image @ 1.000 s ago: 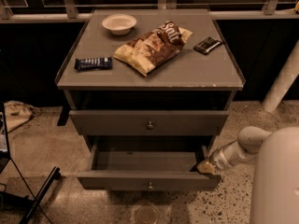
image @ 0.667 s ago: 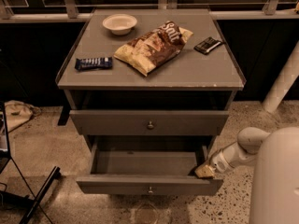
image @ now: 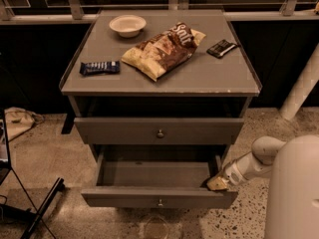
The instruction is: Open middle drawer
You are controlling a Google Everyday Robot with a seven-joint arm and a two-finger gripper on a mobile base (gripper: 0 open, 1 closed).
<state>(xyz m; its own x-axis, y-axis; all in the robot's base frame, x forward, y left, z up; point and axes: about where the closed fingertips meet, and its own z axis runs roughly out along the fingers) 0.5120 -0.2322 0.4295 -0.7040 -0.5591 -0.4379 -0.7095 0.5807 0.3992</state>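
Observation:
The middle drawer is a grey flat-fronted drawer with a small round metal knob. It is pulled well out of the grey cabinet, and its inside looks empty. My gripper is at the drawer's right front corner, just behind the front panel, at the end of my white arm. The grey drawer above has its own knob and stands out only slightly. Any drawer below is hidden under the open one.
On the cabinet top lie a white bowl, a chip bag, a blue snack bar and a dark bar. My white body fills the lower right. A black stand leg crosses the floor at left. A white post stands at right.
The middle drawer has slid a little further out toward the camera, and my gripper has moved with its right front corner.

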